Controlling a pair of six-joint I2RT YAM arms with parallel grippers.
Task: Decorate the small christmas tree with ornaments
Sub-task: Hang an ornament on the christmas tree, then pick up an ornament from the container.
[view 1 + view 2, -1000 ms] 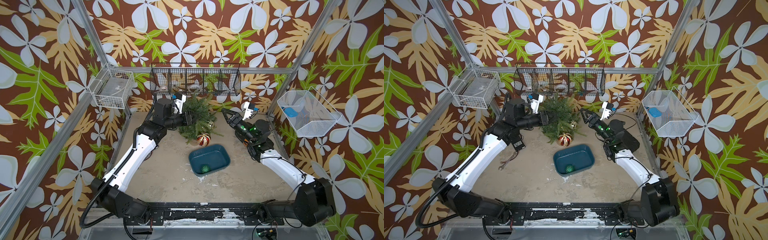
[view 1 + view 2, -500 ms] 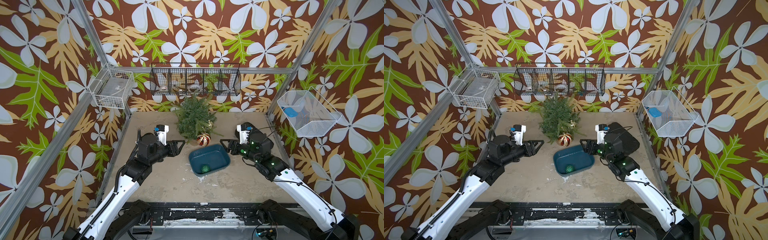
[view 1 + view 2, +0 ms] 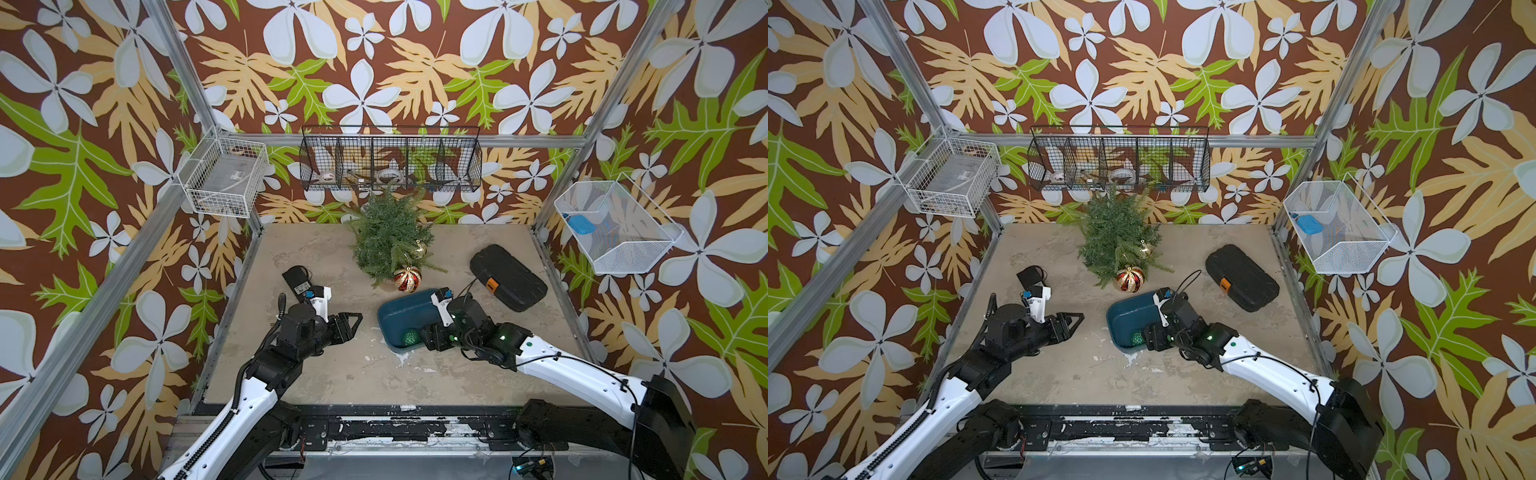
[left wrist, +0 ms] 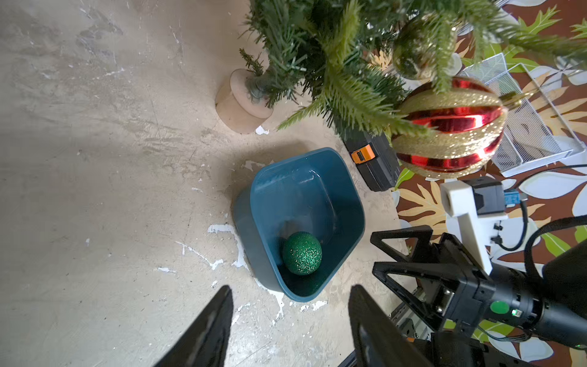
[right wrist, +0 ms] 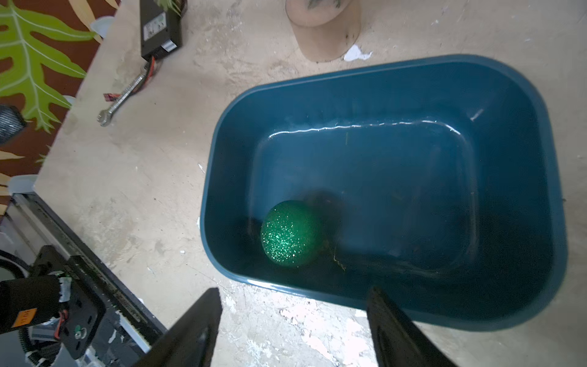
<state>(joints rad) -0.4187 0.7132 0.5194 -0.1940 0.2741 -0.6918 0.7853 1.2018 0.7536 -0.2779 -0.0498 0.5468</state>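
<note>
Beside the bushy dark-green tree (image 3: 388,241), top views show a black hard case (image 3: 508,276) and blue plastic tub (image 3: 1128,316). Left wrist: left gripper (image 4: 289,321) spread, empty. Right wrist: right gripper (image 5: 293,324) spread above the glittery green ball (image 5: 290,233) inside the tub.

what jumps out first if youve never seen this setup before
The loud floral wallpaper round the cell hits first, then the small tree at the back of the table with a big red-and-gold striped ball and a gold ball on it. Nearer, a green ball lies alone in a blue tub, with the right gripper open above the tub's rim.
</note>
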